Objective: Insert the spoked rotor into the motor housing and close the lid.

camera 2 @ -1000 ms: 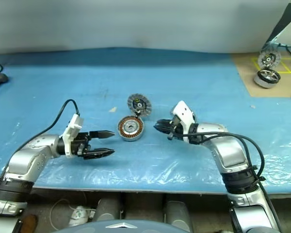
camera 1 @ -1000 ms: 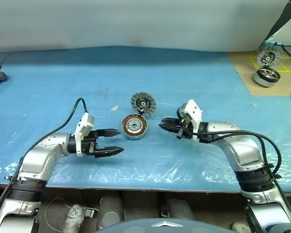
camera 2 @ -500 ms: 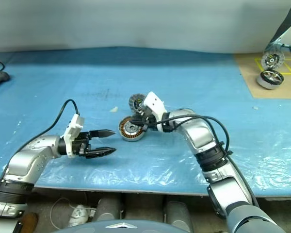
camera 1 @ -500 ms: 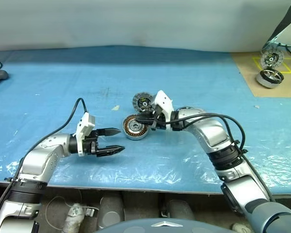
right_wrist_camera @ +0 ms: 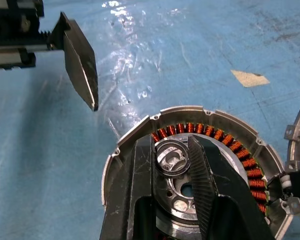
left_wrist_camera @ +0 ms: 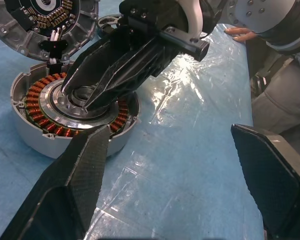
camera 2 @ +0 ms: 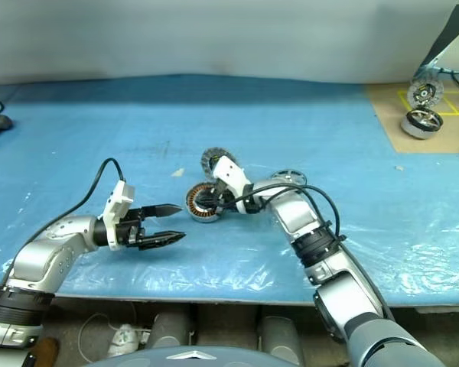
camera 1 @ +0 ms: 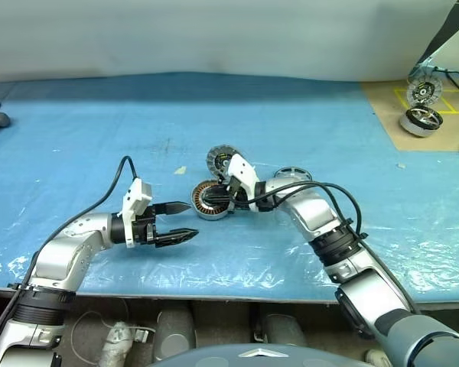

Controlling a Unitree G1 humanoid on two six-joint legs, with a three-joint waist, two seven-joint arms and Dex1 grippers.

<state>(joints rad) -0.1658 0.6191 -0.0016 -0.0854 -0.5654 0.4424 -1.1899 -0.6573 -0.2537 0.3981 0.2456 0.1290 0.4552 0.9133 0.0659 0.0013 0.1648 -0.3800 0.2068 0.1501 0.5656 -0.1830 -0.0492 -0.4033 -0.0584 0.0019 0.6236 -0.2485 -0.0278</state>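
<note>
Spoked rotor (camera 1: 290, 173) lies on the table (camera 1: 99, 138) behind the right arm. The right claw (right_wrist_camera: 171, 142), narrowly parted, sits over the housing's (right_wrist_camera: 140, 127) hub, where it could scrape the copper windings or shove the housing. The left claw (camera 1: 191, 220) waits wide.

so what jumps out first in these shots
The right tool reaches down into the open motor housing at the middle of the blue sheet, right over the centre inside its ring of copper-orange windings. The lid stands tipped up just behind the housing. The left tool hangs wide open beside it.
</note>
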